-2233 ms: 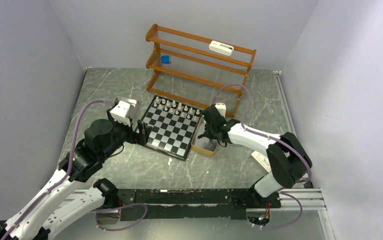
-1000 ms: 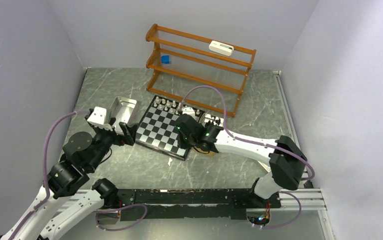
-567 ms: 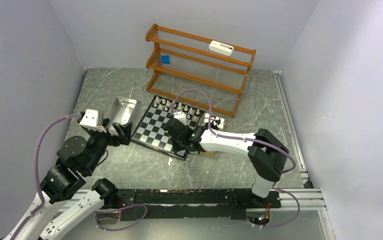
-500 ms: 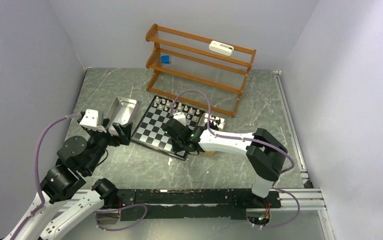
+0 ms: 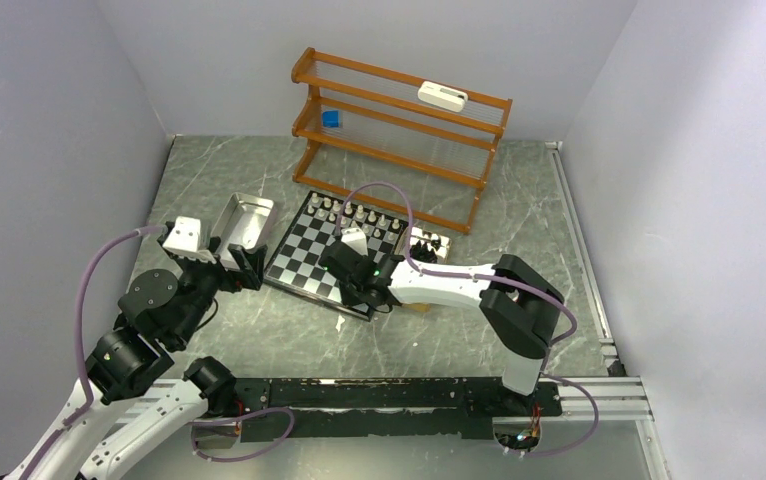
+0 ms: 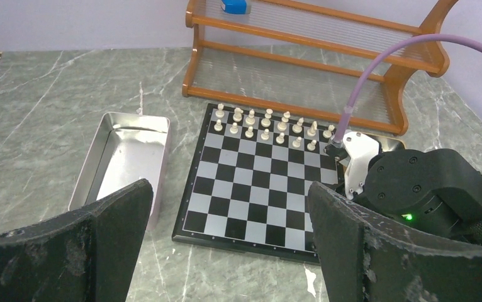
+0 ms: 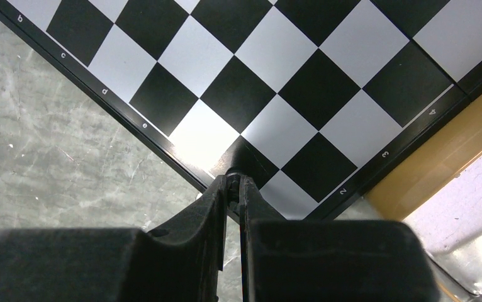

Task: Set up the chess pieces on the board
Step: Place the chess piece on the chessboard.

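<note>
Right arm stretched low, my right gripper (image 7: 233,185) pinches a black piece (image 7: 231,178) at the board's (image 7: 270,75) near edge. My left gripper (image 6: 229,214) hovers off its left edge, jaws wide; white pieces (image 6: 267,123) line the far edge.

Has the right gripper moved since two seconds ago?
Yes. The right gripper swung left, from over the tan box to the board's near edge, jaws pinching a dark chess piece.
</note>
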Robot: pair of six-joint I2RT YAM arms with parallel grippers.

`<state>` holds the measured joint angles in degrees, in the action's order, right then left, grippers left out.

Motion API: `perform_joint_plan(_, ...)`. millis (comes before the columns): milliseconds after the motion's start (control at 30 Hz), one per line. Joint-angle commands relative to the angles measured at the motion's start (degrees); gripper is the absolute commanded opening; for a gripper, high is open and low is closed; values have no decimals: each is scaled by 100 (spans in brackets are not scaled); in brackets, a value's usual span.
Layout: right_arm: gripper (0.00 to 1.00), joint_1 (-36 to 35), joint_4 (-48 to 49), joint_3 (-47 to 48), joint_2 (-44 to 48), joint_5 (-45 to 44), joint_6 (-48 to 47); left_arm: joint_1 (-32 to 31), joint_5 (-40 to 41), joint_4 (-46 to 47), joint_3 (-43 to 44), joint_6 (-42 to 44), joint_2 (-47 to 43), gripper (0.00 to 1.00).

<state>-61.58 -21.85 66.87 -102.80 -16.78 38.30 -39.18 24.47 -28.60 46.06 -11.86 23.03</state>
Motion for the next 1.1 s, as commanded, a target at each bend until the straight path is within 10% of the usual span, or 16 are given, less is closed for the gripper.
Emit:
perform_joint_plan(0,11,-45,35,28,-133,-227,3,-19,1,44,-44,10,46,98)
perform_joint_plan(367,12,-64,6,-13,-99,-307,-77,-19,-63,64,-52,16,69,97)
perform_joint_plan(1067,50,-66,86,150,371,-183,-75,-17,-104,45,-45,33,104,98)
